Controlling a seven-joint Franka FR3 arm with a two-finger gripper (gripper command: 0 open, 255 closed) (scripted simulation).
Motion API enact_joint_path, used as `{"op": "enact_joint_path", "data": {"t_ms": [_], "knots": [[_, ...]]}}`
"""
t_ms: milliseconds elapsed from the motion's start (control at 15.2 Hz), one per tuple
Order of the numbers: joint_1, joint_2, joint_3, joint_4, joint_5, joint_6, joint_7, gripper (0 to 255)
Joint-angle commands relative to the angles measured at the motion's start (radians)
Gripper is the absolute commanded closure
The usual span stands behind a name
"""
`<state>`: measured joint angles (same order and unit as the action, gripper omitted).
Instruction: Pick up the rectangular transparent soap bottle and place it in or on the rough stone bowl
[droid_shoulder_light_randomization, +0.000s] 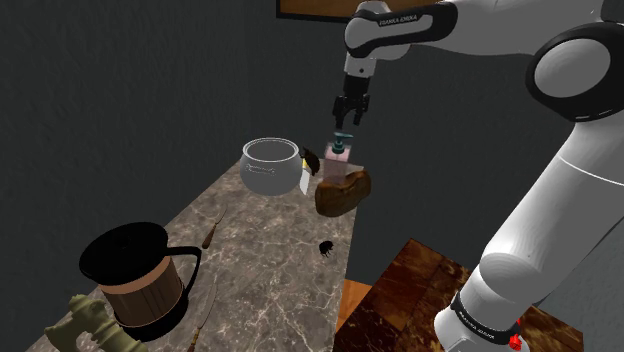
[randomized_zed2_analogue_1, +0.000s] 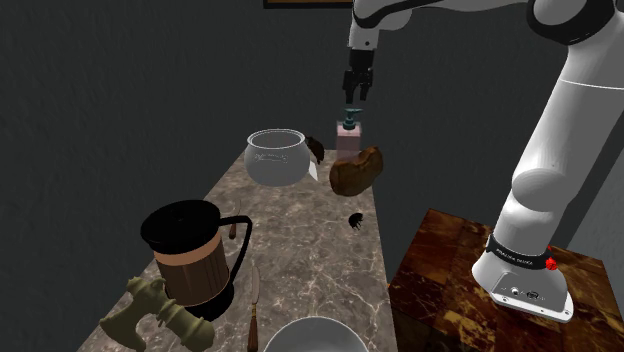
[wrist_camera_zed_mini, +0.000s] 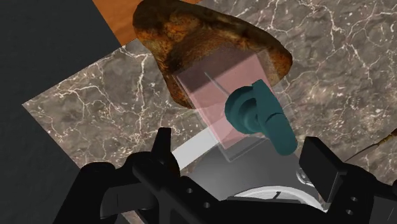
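Nearest, rough brown stone bowl (droid_shoulder_light_randomization: 343, 192) at the far right edge of the grey marbled counter (droid_shoulder_light_randomization: 262, 275). In it or just behind, hard to tell: upright rectangular clear pinkish soap bottle (wrist_camera_zed_mini: 216, 95) with teal pump (wrist_camera_zed_mini: 261, 116). Probably light, stiff, slick-walled; best pinched across flat sides below the pump. Directly above, black two-finger gripper (droid_shoulder_light_randomization: 347, 122), spread wide, holding nothing.

Was built of glossy white rounded links (droid_shoulder_light_randomization: 560, 200) joined by dark grey joints (droid_shoulder_light_randomization: 570, 65); bore small white lettering on the dark wrist housing (droid_shoulder_light_randomization: 400, 20) and on a black band (randomized_zed2_analogue_1: 520, 255) above the white foot (randomized_zed2_analogue_1: 525, 290); carried a red mark (randomized_zed2_analogue_1: 549, 262) there; ended in an all-black two-finger gripper (droid_shoulder_light_randomization: 351, 120) with small round holes in its matte body.
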<state>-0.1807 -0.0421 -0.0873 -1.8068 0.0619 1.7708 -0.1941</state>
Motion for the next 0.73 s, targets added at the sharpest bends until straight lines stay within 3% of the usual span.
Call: {"op": "enact_joint_path", "data": {"t_ms": [0,132,660], "knots": [[-0.002,0.001,-0.002,0.053,-0.001,-0.052,0.0,0],[-0.003,0.008,-0.004,0.121,0.0,-0.114,0.0,0],[-0.003,0.008,-0.004,0.121,0.0,-0.114,0.0,0]]}}
